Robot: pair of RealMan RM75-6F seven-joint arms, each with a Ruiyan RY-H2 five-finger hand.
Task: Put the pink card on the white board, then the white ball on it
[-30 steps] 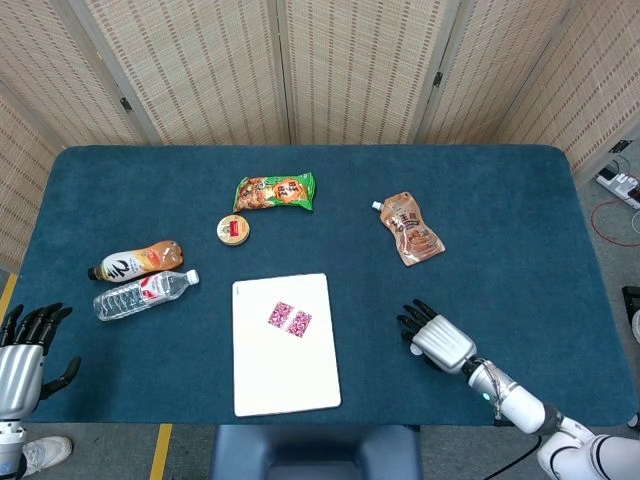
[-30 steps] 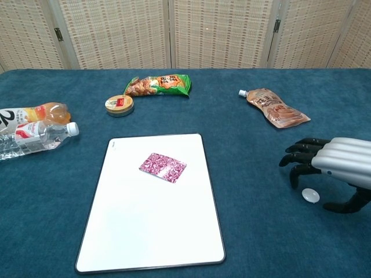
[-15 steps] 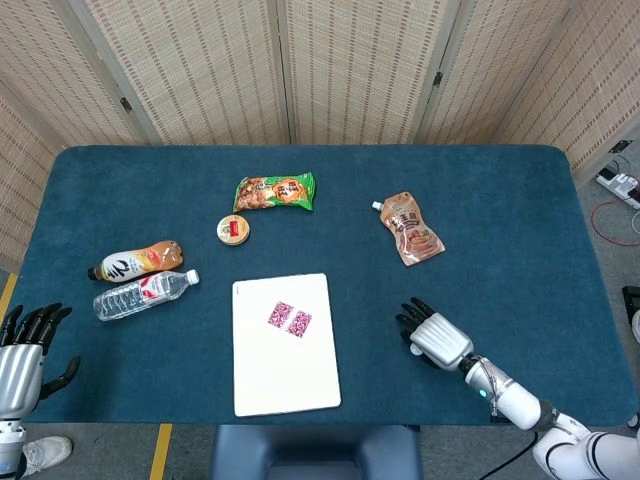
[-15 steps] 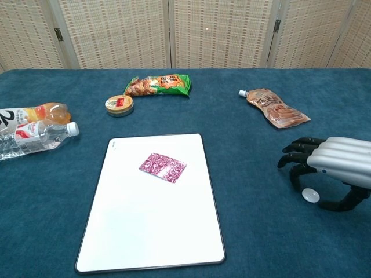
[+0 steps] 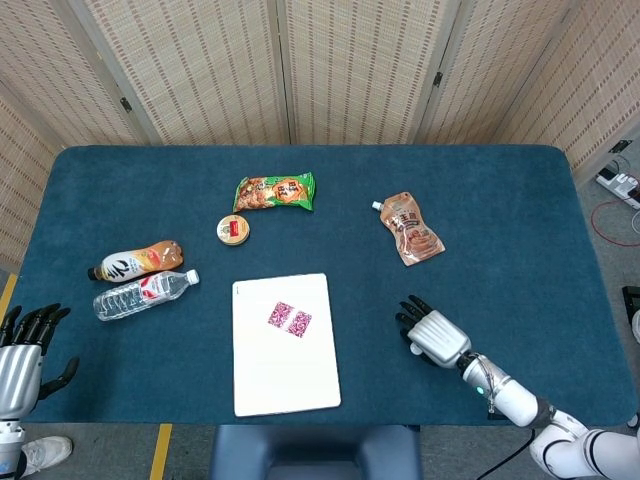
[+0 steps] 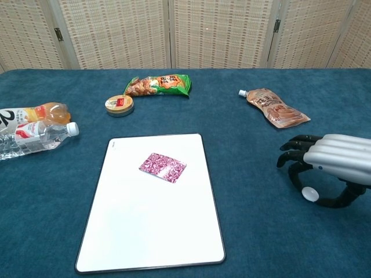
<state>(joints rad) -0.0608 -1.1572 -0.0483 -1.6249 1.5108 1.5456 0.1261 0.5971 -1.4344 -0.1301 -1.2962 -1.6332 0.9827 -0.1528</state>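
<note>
The pink card [image 5: 289, 319] [image 6: 163, 167] lies on the white board [image 5: 285, 375] [image 6: 152, 226] near the table's front. A small white ball [image 6: 309, 194] rests on the blue cloth right of the board. My right hand [image 5: 433, 335] [image 6: 326, 163] hovers palm down over the ball, fingers arched around it without closing; the head view hides the ball under the hand. My left hand [image 5: 20, 355] hangs off the table's front left corner, fingers spread and holding nothing.
Two bottles [image 5: 145, 293] [image 5: 135, 261] lie at the left. A round tin [image 5: 232, 229], a green snack bag [image 5: 274, 192] and a brown pouch [image 5: 411, 229] lie further back. Bare blue cloth separates the ball from the board.
My right hand has stayed almost in place over the ball, thumb curling under. The ball, card and left hand have not moved.
</note>
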